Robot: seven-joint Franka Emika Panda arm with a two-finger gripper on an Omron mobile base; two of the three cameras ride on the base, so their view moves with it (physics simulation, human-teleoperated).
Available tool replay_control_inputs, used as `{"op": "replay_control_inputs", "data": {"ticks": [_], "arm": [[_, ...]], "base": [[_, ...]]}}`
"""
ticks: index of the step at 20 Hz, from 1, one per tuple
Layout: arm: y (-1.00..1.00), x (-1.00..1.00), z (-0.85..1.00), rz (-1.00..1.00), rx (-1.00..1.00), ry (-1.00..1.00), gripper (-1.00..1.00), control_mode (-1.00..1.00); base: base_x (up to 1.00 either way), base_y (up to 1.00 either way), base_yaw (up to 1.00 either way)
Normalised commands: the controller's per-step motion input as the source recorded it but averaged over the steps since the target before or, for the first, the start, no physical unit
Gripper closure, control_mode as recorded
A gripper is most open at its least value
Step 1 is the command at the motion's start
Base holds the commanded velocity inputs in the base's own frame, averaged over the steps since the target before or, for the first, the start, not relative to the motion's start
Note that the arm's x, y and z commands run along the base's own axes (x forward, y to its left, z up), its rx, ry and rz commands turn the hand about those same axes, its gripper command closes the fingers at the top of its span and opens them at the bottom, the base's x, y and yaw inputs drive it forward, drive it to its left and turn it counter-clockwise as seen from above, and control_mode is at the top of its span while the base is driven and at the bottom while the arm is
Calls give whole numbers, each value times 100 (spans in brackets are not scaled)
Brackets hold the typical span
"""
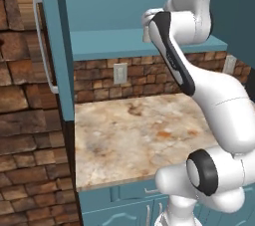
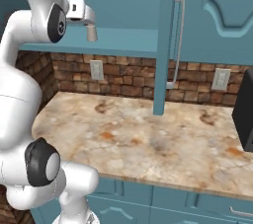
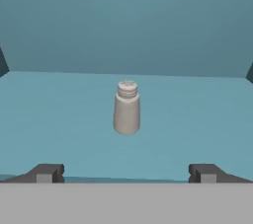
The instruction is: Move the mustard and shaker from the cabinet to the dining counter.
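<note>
The hand (image 3: 126,173) is spread wide and holds nothing, its two dark fingertips (image 3: 45,172) standing far apart at the bottom of the hand view so that the shaker (image 3: 127,108) sits centred between them. That line-up looks deliberate: the gap is far broader than the shaker, leaving room to slide in on either side before closing.

The shaker stands upright on the cabinet (image 1: 124,41) shelf, back from the shelf's front edge and well short of the back wall, with bare teal shelf all around it (no mustard is to be seen near it here). In the right base view the hand (image 2: 85,19) is level with the shelf, reaching in from its front edge, with the open door (image 2: 165,45) off to the side.

Below, the marbled tabletop (image 2: 148,139) against the brick lies bare under the arm, and a dark object (image 2: 244,112) stands at its right edge.
</note>
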Motion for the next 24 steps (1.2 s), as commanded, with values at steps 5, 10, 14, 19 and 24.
{"op": "replay_control_inputs", "data": {"ticks": [5, 10, 14, 19, 24], "arm": [[-3, 57, 0, 0, 0, 0, -100, -100], [0, 51, -1, 0, 0, 0, -100, -100], [0, 47, -9, 0, 0, 0, -100, -100], [0, 44, -14, 0, 0, 0, -100, -100], [0, 23, -14, 0, 0, 0, -100, -100]], "base": [[0, 0, 0], [0, 0, 0], [0, 0, 0], [0, 0, 0], [0, 0, 0]]}}
